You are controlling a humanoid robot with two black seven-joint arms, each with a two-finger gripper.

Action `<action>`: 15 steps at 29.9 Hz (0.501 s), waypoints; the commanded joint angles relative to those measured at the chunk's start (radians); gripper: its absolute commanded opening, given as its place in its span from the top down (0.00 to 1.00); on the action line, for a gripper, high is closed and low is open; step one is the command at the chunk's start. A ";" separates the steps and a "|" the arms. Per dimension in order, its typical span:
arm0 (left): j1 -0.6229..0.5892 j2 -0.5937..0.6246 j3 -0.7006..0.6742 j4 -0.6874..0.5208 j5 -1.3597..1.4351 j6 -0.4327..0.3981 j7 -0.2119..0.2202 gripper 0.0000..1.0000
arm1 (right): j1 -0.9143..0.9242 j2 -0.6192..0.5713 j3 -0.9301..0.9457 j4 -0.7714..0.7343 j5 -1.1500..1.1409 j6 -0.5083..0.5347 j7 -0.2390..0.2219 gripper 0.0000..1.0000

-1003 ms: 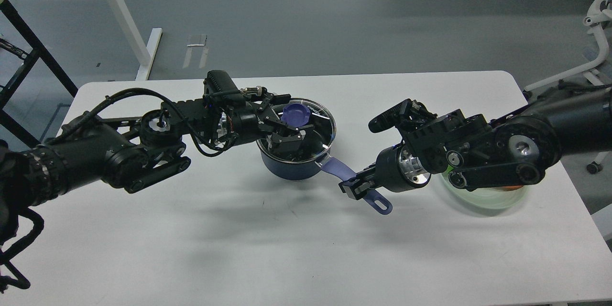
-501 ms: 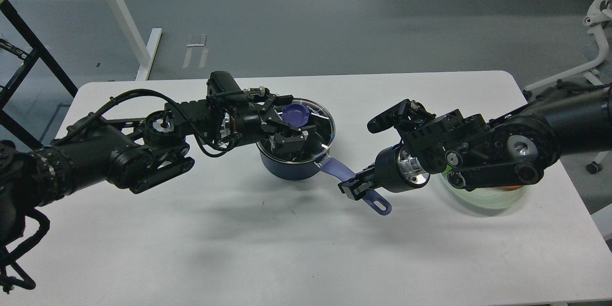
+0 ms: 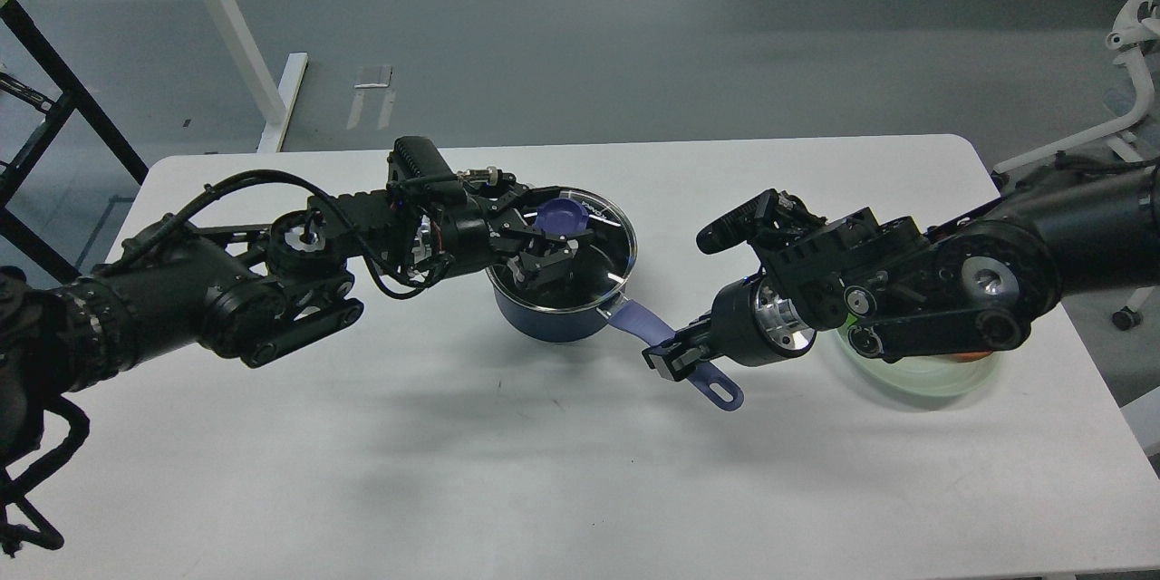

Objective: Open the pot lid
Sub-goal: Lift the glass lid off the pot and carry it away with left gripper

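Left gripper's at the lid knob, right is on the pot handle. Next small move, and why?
Probably close the left gripper on the purple knob. Its fingers sit at the knob over the glass lid, which looks seated on the pot, but whether they grip it cannot be told. The right gripper is shut on the pot handle, bracing it, so lifting can follow.

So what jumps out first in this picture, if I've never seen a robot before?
Two big black arms meet over a white table. The left gripper reaches over a dark blue pot with a glass lid, right beside its purple knob. The right gripper clamps the pot's purple handle; a pale green bowl sits under that arm.
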 commanded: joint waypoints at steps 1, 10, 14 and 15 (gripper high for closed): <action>0.000 0.002 0.002 0.001 0.001 -0.001 -0.002 0.29 | 0.000 0.002 0.002 0.000 0.000 -0.001 0.000 0.80; -0.002 0.000 0.001 0.015 -0.002 0.006 -0.003 0.48 | 0.002 0.000 0.002 -0.002 0.000 -0.001 0.000 0.80; -0.005 0.006 -0.002 0.006 -0.007 0.004 -0.003 0.51 | 0.002 0.000 0.002 -0.002 0.000 -0.001 0.000 0.80; -0.008 0.010 -0.004 0.001 -0.008 0.004 -0.005 0.51 | 0.002 -0.002 0.002 -0.002 0.000 -0.001 0.000 0.80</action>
